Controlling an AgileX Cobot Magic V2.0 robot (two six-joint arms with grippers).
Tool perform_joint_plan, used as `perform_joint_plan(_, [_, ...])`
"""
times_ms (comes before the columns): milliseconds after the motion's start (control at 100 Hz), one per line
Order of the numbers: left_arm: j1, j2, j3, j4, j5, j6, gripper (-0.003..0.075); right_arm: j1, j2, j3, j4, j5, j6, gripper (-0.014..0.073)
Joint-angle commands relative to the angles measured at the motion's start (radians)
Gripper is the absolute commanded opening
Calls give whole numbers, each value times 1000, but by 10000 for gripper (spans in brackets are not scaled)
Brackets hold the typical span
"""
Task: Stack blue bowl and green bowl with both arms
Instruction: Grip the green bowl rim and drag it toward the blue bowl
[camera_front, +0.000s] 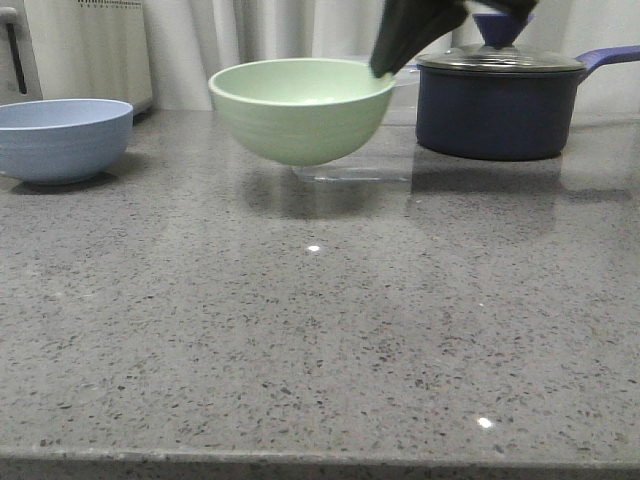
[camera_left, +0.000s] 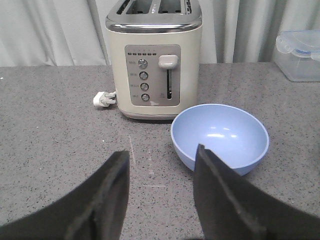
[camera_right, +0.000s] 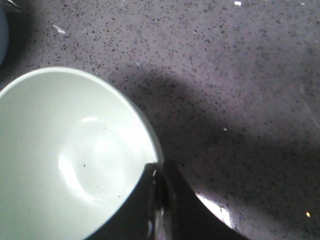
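The pale mint-green matte round bowl (camera_front: 300, 108) hangs clear of the speckled grey stone tabletop (camera_front: 320, 330), its shadow lying below it on the stone. The right gripper (camera_right: 159, 172) pinches the rim on the side nearest the dark navy lidded saucepan (camera_front: 497, 105): in the right wrist view one black finger sits inside the bowl and the other outside, pressed together on the thin wall. The bowl hangs close to level, just beside the saucepan but not touching it.

The pale blue-grey matte round bowl (camera_left: 220, 137) stands upright on the tabletop, well apart from the green bowl, on the side away from the saucepan. It sits just in front of a cream two-slot toaster (camera_left: 153, 57) with a chrome top. The left gripper (camera_left: 162, 165) hovers near the blue bowl with its black fingers (camera_left: 112, 192) spread apart and nothing between them. A clear plastic lidded box (camera_left: 300, 55) stands farther back, beyond the blue bowl.
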Motion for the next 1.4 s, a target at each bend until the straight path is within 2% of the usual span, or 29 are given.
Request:
perform_joint_plan(0, [-8, 3, -37, -7, -80, -3, 314, 7, -14, -70, 32, -56, 1, -78])
perform_joint_plan(360, [-8, 3, -37, -7, -80, -3, 314, 7, 87, -167, 63, -41, 1, -70])
perform_joint_plan(430, [-8, 3, -37, -7, -80, -3, 314, 7, 87, -167, 63, -40, 1, -29])
perform_joint_plan(600, [-8, 3, -37, -7, -80, -3, 314, 7, 87, -167, 63, -38, 1, 133])
perform_joint_plan(690, [-8, 3, -37, -7, -80, -3, 314, 7, 87, -167, 63, -37, 1, 164])
perform_joint_plan(1190, [-8, 3, -37, -7, -80, -3, 314, 6, 14, -161, -11, 36, 1, 146])
perform_joint_plan(1270, [-8, 3, -37, -7, -80, -3, 314, 6, -4, -140, -13, 45, -1, 100])
perform_joint_plan(1390, [-8, 3, -37, -7, -80, -3, 314, 6, -45, -71, -13, 33, -29, -20])
